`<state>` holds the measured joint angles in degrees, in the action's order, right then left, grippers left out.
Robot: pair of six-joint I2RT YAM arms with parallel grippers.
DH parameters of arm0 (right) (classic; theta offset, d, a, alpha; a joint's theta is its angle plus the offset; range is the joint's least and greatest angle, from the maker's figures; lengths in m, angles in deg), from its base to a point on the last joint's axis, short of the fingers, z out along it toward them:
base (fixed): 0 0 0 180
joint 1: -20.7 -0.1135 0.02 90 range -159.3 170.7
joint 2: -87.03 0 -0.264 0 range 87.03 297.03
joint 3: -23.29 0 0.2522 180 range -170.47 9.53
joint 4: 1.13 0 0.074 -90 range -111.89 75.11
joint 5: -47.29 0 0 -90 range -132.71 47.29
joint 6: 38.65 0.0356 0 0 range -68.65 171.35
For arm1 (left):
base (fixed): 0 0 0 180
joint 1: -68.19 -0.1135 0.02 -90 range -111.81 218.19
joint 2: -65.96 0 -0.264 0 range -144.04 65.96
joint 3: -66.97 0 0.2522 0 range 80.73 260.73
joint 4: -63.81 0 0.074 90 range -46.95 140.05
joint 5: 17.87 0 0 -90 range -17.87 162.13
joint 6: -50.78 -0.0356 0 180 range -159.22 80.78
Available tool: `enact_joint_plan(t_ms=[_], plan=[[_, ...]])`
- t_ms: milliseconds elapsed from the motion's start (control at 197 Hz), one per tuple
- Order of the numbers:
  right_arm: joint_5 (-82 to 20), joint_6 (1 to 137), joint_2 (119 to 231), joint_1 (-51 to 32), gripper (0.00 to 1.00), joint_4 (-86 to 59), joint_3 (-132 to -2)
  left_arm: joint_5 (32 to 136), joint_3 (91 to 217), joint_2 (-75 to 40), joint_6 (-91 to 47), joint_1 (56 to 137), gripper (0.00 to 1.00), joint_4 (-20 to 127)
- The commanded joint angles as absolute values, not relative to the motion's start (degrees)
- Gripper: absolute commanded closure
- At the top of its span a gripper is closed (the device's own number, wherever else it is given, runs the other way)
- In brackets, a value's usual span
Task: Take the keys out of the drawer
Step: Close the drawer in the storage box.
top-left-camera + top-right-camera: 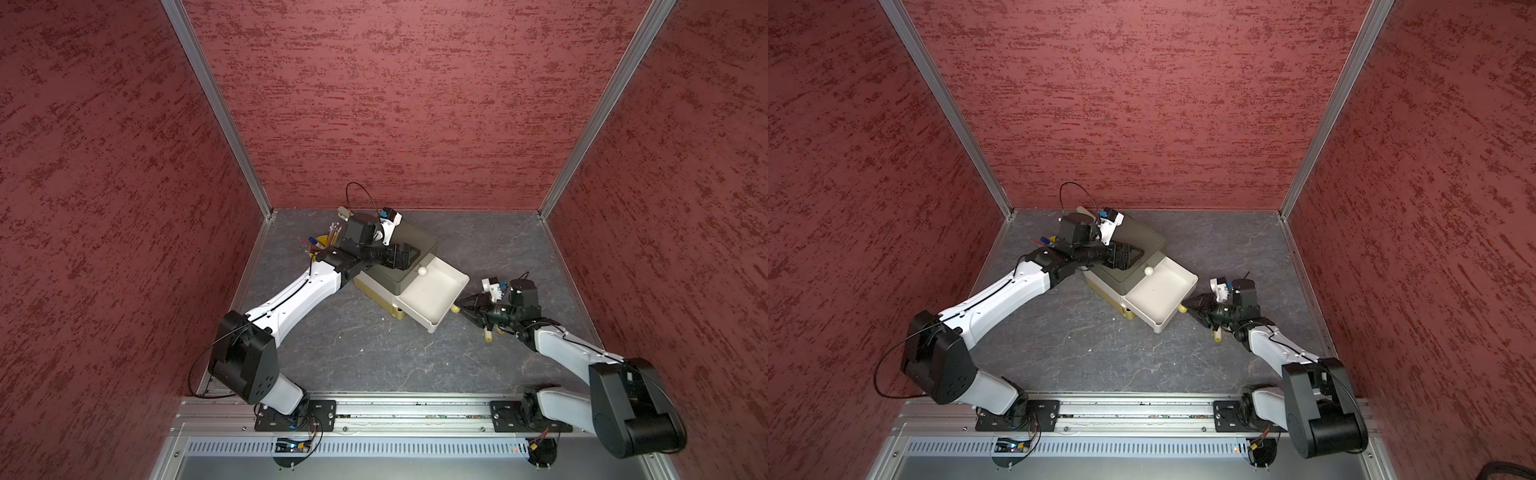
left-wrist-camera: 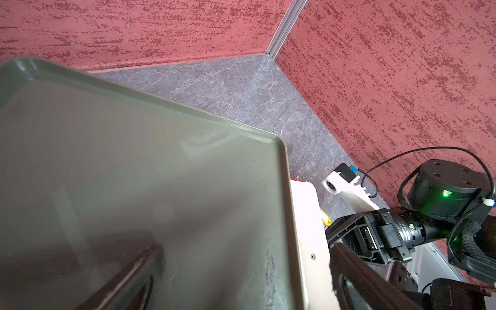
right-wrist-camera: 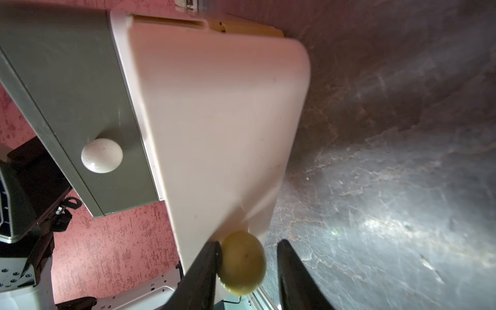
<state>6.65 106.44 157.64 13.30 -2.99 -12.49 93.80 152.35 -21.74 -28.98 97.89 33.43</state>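
Observation:
The white drawer (image 1: 451, 268) (image 1: 1179, 266) stands pulled out of the grey-green drawer unit (image 1: 415, 241), and its inside shows bare white in both top views. My right gripper (image 1: 463, 309) (image 3: 249, 247) is open around the yellow knob (image 1: 456, 308) (image 3: 243, 263) on the drawer's front. One finger touches the knob; the other stands a little apart. A key with a yellow tag (image 1: 489, 336) (image 1: 1217, 336) lies on the table under my right wrist. My left gripper (image 1: 409, 253) (image 2: 241, 281) is open over the unit's top, holding nothing.
A white knob (image 1: 422, 271) (image 3: 102, 155) sits on the unit's shut grey drawer above the open one. A yellow cup of pencils and pens (image 1: 328, 241) stands behind my left arm at the back left. Red walls close in three sides.

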Motion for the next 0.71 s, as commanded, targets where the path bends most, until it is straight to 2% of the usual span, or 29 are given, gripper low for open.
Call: enact_joint_plan(t_ms=[0, 223, 705], plan=[[4.4, 107.4, 160.4, 11.9, 0.65, -1.1, -9.9, 93.5, 148.1, -24.4, -27.0, 98.9, 0.0, 18.3], [3.8, 108.6, 161.6, 10.6, 0.69, 1.8, -9.5, 93.2, 147.4, -23.8, -26.9, 99.3, 0.0, 18.2], [3.5, 112.6, 169.6, 8.3, 0.7, 12.1, -11.4, 92.4, 146.6, -22.6, -26.7, 100.1, 0.0, 17.7]])
